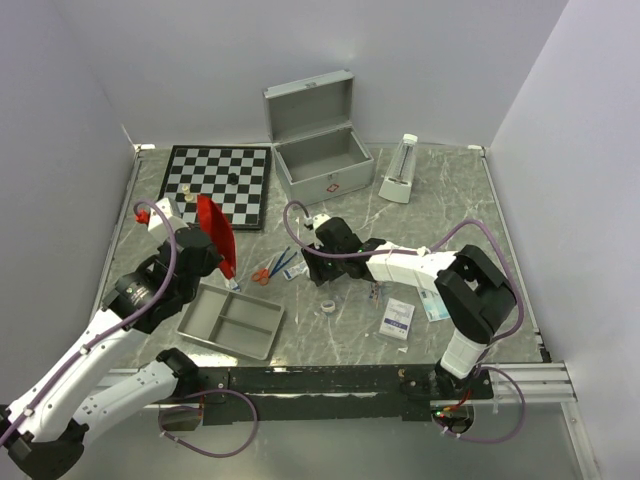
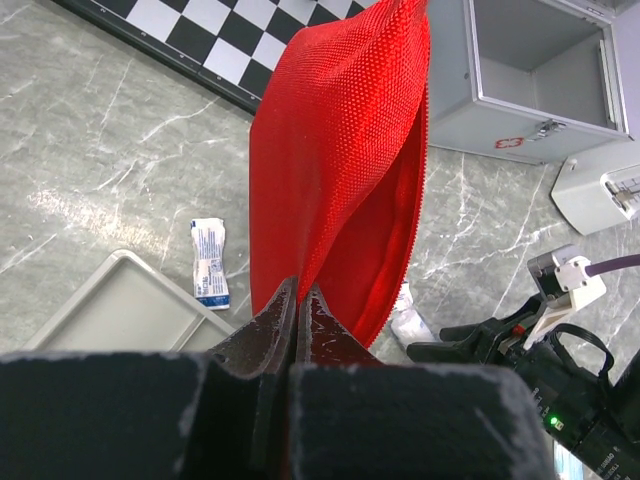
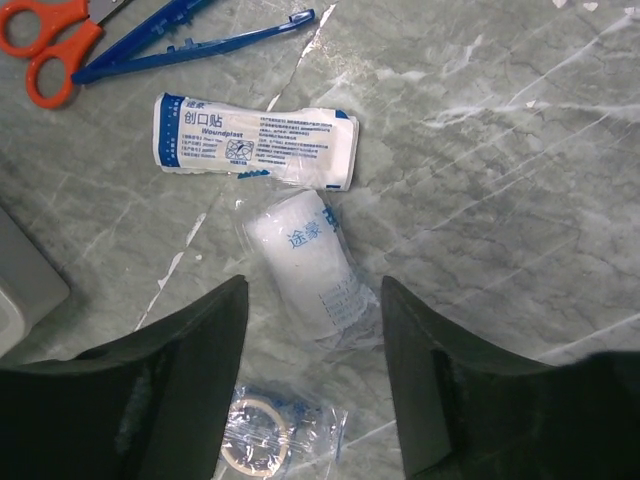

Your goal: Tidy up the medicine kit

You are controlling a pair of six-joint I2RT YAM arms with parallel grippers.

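Note:
The medicine kit [image 1: 318,150], a silver case, stands at the back with its lid up; it also shows in the left wrist view [image 2: 540,80]. My left gripper [image 2: 298,290] is shut on the edge of a red pouch [image 2: 340,150], which it holds upright above the table [image 1: 215,235]. My right gripper [image 3: 312,290] is open and low over the table centre [image 1: 320,270]. Its fingers stand either side of a white wrapped bandage roll [image 3: 305,265] without touching it.
A plaster packet [image 3: 255,140] lies just beyond the roll, and a bagged tape ring [image 3: 260,445] lies nearer. Orange scissors [image 3: 50,45] and blue tweezers [image 3: 190,45] lie to the left. Also on the table are a grey tray [image 1: 232,320], a chessboard [image 1: 220,182], a white device [image 1: 400,172] and small boxes [image 1: 398,320].

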